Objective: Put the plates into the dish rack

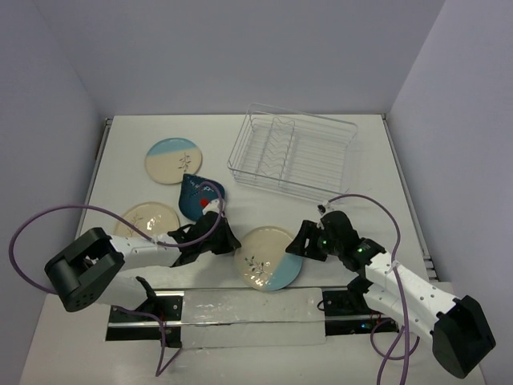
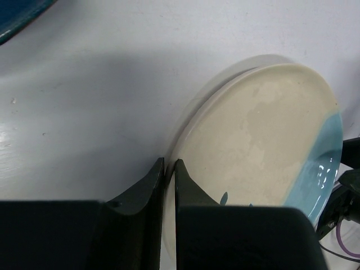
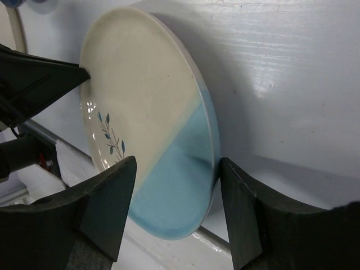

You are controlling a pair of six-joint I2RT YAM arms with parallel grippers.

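A robot lab test booth: a bare white table (image 1: 264, 207) boxed in by plain pale walls (image 1: 240, 56), a left arm (image 1: 136, 253) and a right arm (image 1: 401, 285) bolted to a metal rail (image 1: 240, 305), and loose purple cables (image 1: 48, 216). A plate (image 1: 268, 257) sits between the jaws, with a wire rack (image 1: 292, 152) beyond them.

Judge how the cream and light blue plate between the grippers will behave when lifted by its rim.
The cream and light blue plate looks like rigid glazed ceramic: probably no flex, but could chip if dropped. Its shiny glaze suggests the pinching left gripper may slip. Held by one edge, it likely tilts; the open right gripper straddles the opposite rim.
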